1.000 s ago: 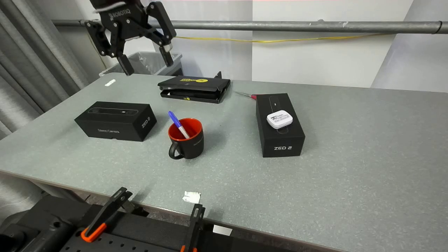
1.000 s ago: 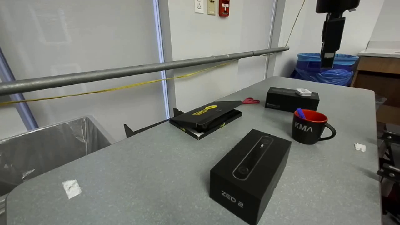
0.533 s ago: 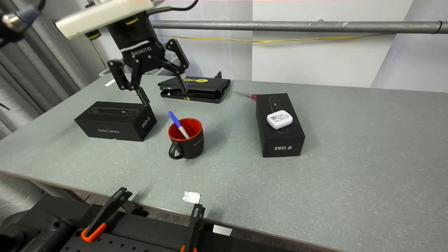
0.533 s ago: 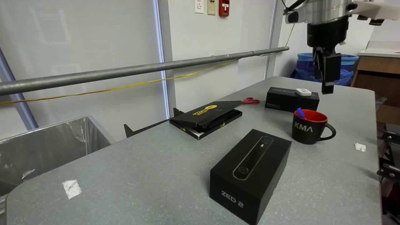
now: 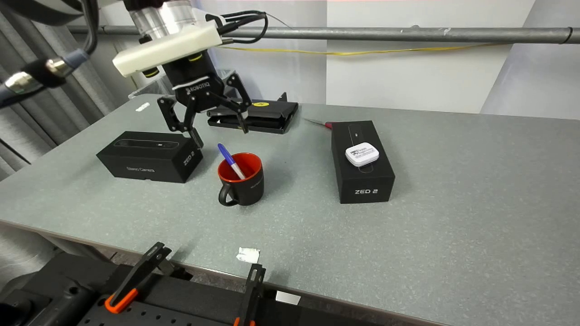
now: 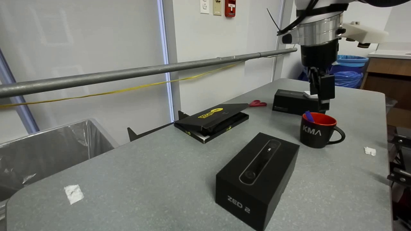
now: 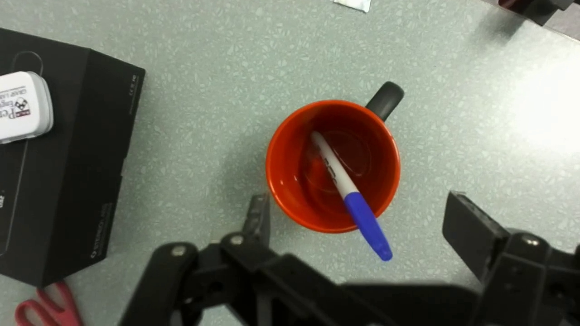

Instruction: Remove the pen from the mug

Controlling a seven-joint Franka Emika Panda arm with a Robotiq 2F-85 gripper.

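A grey speckled tabletop [image 5: 453,217] extends before a pale wall [image 5: 421,77] crossed by a grey metal pipe [image 5: 376,33] and a thin yellow cord [image 5: 349,53]. The small round mug [image 5: 249,192], black outside and bright red inside, stands upright between a rectangular black box [image 5: 149,156] and a second rectangular black box [image 5: 367,181]; a small white case [image 5: 362,154] with rounded corners rests on the latter. The slim pen [image 7: 350,194], with a white barrel and a blue cap, leans in the mug, its white end inside and its cap projecting past the rim. The black two-fingered Robotiq gripper [image 5: 221,137] hangs above the tabletop near the mug; its fingers are spread wide apart and, in an exterior view, both stand clear of the pen. A flat black cardboard box [image 6: 212,122] with yellow print lies with its lid partly raised; red-handled scissors [image 6: 257,103] lie between it and the box bearing the case.
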